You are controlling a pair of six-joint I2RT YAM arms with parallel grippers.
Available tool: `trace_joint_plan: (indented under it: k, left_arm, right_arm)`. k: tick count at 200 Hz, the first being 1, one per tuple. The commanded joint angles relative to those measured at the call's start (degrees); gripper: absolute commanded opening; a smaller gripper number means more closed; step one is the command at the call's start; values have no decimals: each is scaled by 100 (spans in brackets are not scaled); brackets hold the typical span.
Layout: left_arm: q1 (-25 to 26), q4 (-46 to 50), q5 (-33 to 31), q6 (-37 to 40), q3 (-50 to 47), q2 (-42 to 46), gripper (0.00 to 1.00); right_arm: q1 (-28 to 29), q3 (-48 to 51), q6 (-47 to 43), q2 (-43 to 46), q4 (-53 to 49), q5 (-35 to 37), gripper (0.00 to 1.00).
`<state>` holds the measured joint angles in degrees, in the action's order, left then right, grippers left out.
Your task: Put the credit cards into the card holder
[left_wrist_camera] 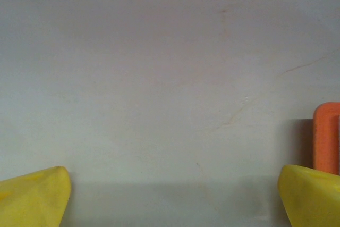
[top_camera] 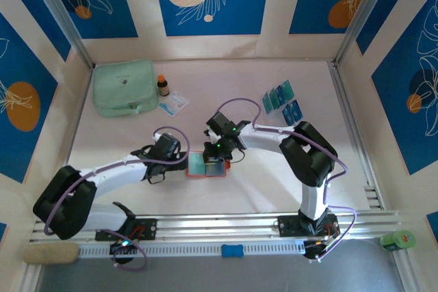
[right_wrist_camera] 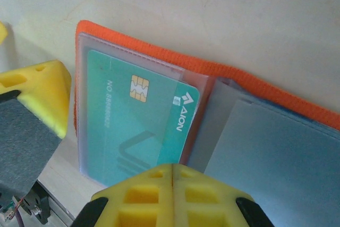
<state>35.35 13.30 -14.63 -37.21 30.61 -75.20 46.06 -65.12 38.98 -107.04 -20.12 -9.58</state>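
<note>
1. In the top view, a mint-green pouch [top_camera: 123, 87], a small bottle [top_camera: 163, 85] and a white-and-blue packet [top_camera: 174, 103] lie at the back left of the table [top_camera: 274, 189].
2. The left gripper [top_camera: 183, 158] has its jaws wide apart and holds nothing. Its wrist view shows bare table between the yellow fingertips [left_wrist_camera: 32, 195], and the orange edge of the card holder [left_wrist_camera: 326, 131] just beside the right one.
3. The card holder [top_camera: 197, 165] lies open in the middle of the table, between both grippers.
4. The right wrist view gives detail the top view does not: an orange rim, clear pockets, and a teal card [right_wrist_camera: 122, 126] with a gold chip inside the left pocket.
5. The right gripper [right_wrist_camera: 172, 176] has its jaws closed together at this card's lower edge. I cannot tell if they pinch anything.
6. The other credit cards [top_camera: 282, 102] lie grouped at the back right, well apart from the holder.
</note>
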Motion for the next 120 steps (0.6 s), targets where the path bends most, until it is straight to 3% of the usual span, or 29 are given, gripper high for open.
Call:
trace_joint_plan:
  k: [1, 120]
  left_arm:
    - [-55, 59, -66, 31, -73, -99, 100]
    - [-55, -127, 57, 91, -46, -487, 100]
  right_arm:
    - [14, 4, 48, -18, 26, -44, 3]
    - [121, -251, 39, -374, -35, -104, 3]
